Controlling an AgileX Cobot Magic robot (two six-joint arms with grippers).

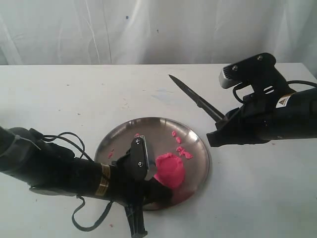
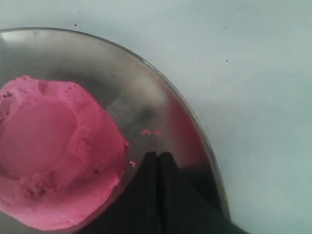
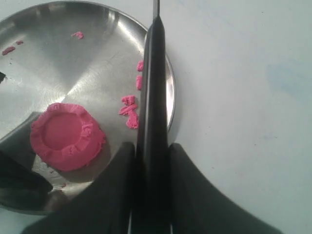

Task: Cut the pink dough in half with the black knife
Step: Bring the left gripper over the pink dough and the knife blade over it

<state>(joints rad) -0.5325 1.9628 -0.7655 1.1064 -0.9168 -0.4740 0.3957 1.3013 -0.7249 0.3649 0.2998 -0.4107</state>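
Note:
The pink dough (image 1: pixel 170 170) (image 2: pixel 53 156) (image 3: pixel 66 136) is one round lump with a dented top, lying on the near right part of the round steel plate (image 1: pixel 148 130) (image 3: pixel 102 63). My left gripper (image 1: pixel 163 193) (image 2: pixel 159 155) moves shut and empty just above the plate, right beside the dough. My right gripper (image 1: pixel 220 130) (image 3: pixel 151 148) holds the black knife (image 1: pixel 195 97) (image 3: pixel 152 92) by its handle, above the table just right of the plate. The blade points away to the far left, well apart from the dough.
Tiny pink crumbs (image 1: pixel 181 148) (image 3: pixel 129 111) lie scattered on the plate near its right rim. The white table (image 1: pixel 74 94) stretches around the plate, with a white curtain behind it. A black cable (image 1: pixel 89 218) loops under the left arm.

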